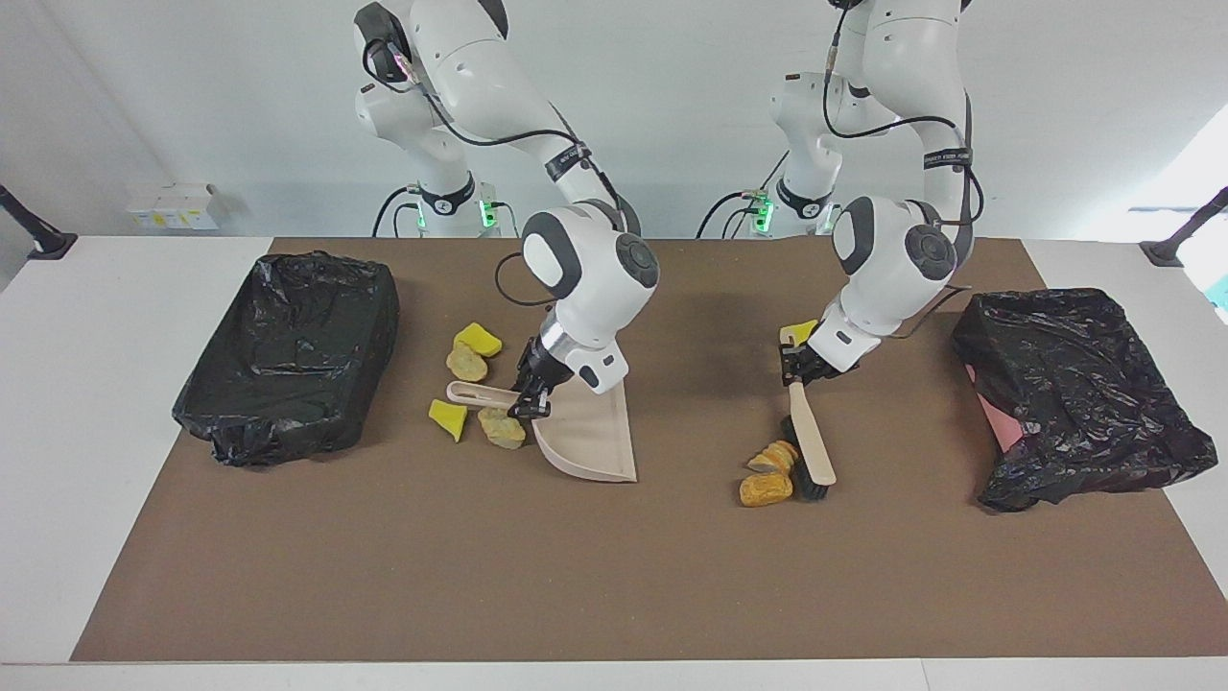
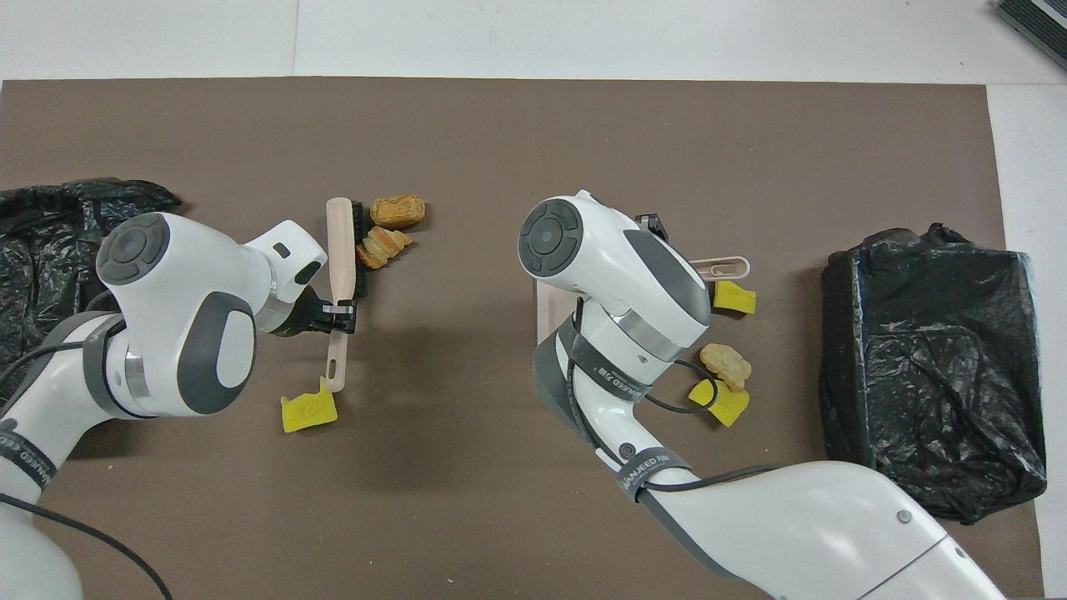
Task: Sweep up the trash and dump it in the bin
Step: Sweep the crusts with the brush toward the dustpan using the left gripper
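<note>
Left arm: comes down from its base, elbow high, wrist bent toward table centre. Left gripper point(image 1: 798, 369) point(image 2: 333, 317) low over the mat, pointing down and sideways. In the overhead view it sits at 3 o'clock from the wrist housing. Fingers closed on a slim handle.

Right arm: reaches in from its base, forearm sloping down, wrist housing tilted. Right gripper point(image 1: 531, 395) points down, at 7 o'clock from the wrist housing in the facing view. Fingers pinched on a handle. In the overhead view the wrist housing covers most of this gripper.
</note>
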Robot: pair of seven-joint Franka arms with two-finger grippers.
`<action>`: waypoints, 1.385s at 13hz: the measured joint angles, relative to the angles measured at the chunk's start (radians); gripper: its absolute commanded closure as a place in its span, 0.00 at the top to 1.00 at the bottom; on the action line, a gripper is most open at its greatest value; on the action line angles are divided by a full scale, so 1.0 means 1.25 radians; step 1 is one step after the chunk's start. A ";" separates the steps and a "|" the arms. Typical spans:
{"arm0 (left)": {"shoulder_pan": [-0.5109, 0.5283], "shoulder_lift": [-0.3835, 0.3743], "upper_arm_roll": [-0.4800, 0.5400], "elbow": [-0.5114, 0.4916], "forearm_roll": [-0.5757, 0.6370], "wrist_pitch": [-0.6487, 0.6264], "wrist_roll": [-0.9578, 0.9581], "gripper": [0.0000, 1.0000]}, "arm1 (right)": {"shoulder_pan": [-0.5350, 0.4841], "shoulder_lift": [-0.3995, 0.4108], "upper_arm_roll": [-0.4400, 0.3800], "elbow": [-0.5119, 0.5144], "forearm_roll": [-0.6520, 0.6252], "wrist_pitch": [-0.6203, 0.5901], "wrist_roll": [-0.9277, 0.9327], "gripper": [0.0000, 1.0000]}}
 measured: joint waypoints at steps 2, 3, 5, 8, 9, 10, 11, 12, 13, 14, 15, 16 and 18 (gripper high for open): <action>-0.009 0.001 -0.004 0.000 0.000 0.000 0.005 0.00 | -0.001 0.007 0.000 0.012 0.027 0.001 0.008 0.00; -0.020 0.001 -0.006 0.001 0.000 0.000 0.006 0.00 | -0.002 0.010 0.000 0.018 0.039 0.001 0.009 0.00; -0.048 0.001 -0.009 0.003 -0.001 0.000 0.006 0.00 | -0.004 0.018 0.000 0.024 0.055 0.002 0.009 0.00; -0.065 0.002 -0.007 0.040 -0.005 -0.027 0.002 0.00 | 0.006 0.029 0.002 0.024 0.057 0.002 0.009 0.00; -0.063 0.002 -0.001 0.067 -0.005 -0.049 0.002 0.00 | 0.007 0.029 0.002 0.024 0.057 0.003 0.009 0.00; -0.061 0.004 0.005 0.090 -0.005 -0.063 0.002 0.00 | 0.006 0.029 0.002 0.024 0.057 0.006 0.009 0.00; -0.059 0.008 0.011 0.108 -0.002 -0.071 0.002 0.00 | 0.006 0.029 0.002 0.024 0.057 0.013 0.009 0.00; -0.053 0.020 0.014 0.124 0.009 -0.073 0.002 0.00 | 0.006 0.029 0.002 0.024 0.057 0.020 0.009 0.00; -0.048 0.046 0.014 0.152 0.024 -0.076 0.002 0.00 | 0.005 0.029 0.002 0.024 0.057 0.023 0.009 0.00; -0.044 0.083 0.014 0.194 0.036 -0.087 0.002 0.00 | 0.004 0.030 0.001 0.024 0.057 0.023 0.009 0.00; -0.043 0.123 0.014 0.235 0.052 -0.101 0.002 0.00 | 0.002 0.030 0.001 0.024 0.057 0.023 0.009 0.00; -0.043 0.159 0.013 0.266 0.068 -0.106 0.002 0.00 | -0.001 0.030 0.001 0.024 0.057 0.024 0.009 0.00; -0.045 0.197 0.005 0.291 0.078 -0.107 0.004 0.00 | -0.004 0.030 0.001 0.024 0.057 0.026 0.009 0.00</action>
